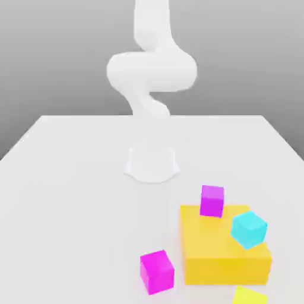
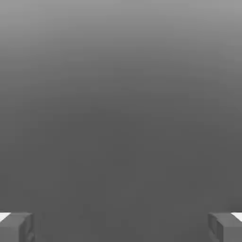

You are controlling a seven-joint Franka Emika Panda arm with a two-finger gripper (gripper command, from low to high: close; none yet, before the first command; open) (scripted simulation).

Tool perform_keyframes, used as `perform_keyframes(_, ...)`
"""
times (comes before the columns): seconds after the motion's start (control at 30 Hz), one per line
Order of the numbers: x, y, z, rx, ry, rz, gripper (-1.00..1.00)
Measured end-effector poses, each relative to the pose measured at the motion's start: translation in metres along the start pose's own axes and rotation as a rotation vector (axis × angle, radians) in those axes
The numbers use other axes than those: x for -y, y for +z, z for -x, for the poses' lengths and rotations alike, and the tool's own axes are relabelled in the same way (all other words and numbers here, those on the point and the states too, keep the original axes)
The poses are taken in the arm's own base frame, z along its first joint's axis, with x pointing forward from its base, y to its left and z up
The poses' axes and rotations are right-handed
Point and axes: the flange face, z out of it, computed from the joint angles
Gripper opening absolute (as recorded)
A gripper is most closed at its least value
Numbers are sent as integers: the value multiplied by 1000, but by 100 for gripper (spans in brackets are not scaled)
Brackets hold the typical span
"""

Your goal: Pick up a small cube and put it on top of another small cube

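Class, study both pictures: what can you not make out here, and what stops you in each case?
- Small yellow object, exterior view: cut off by the bottom edge, so its shape is unclear.
- Violet-purple cube and cyan cube, exterior view: their far sides face away from the camera and cannot be seen.
- Gripper, hand view: its fingers are cut off by the bottom edge.
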Motion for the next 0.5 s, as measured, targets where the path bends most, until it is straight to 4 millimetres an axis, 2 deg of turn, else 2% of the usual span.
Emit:
perform_keyframes(0.23,-20,132,22,57,271,190,0)
perform_keyframes(0.5,-75,260,67,95,572,403,0)
